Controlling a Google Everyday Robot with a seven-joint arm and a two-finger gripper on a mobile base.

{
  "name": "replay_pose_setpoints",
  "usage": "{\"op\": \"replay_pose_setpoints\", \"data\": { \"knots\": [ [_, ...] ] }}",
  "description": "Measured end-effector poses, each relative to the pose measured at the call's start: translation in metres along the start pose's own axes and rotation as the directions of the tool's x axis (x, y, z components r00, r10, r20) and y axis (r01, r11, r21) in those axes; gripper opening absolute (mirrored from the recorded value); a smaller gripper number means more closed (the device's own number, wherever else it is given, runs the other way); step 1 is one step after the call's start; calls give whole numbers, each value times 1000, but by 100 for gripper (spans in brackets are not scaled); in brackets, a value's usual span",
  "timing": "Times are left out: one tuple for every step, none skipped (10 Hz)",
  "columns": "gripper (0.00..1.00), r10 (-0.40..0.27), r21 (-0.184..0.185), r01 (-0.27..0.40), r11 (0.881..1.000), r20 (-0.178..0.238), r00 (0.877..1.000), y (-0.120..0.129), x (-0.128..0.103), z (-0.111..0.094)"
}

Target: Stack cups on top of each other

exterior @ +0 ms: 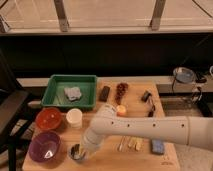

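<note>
Purple bowl (44,146) sat left of gripper, orange bowl (48,118) behind-left. Gripper (80,149) was low near the bench (111,161) front, closed narrow on steel cup (74,153) rim. Cream-white cup (74,117) stood just behind the gripper, apart.

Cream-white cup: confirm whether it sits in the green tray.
No, the cream-white cup stands on the table outside the tray; the end effector is at the steel cup.
</note>
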Motion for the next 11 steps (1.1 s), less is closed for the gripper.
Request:
{"op": "replay_pose_setpoints", "data": {
  "knots": [
    [0,-4,21,4,1000,-6,1000,-2,0,-6],
    [0,-8,47,9,999,-22,1000,-6,2,-20],
    [0,-3,71,6,997,-45,999,-10,9,-38],
    [0,15,86,-9,996,-64,998,-9,20,-50],
    [0,31,88,-24,996,-81,996,-10,31,-59],
    [0,53,88,-44,995,-107,993,-11,48,-72],
    [0,74,84,-63,994,-134,988,-12,64,-86],
    [0,86,73,-75,995,-165,983,-18,83,-102],
    [0,92,59,-82,995,-188,978,-21,96,-113],
    [0,98,38,-92,995,-224,970,-27,113,-131],
    [0,99,19,-97,995,-255,962,-34,125,-148]
  ]
}}
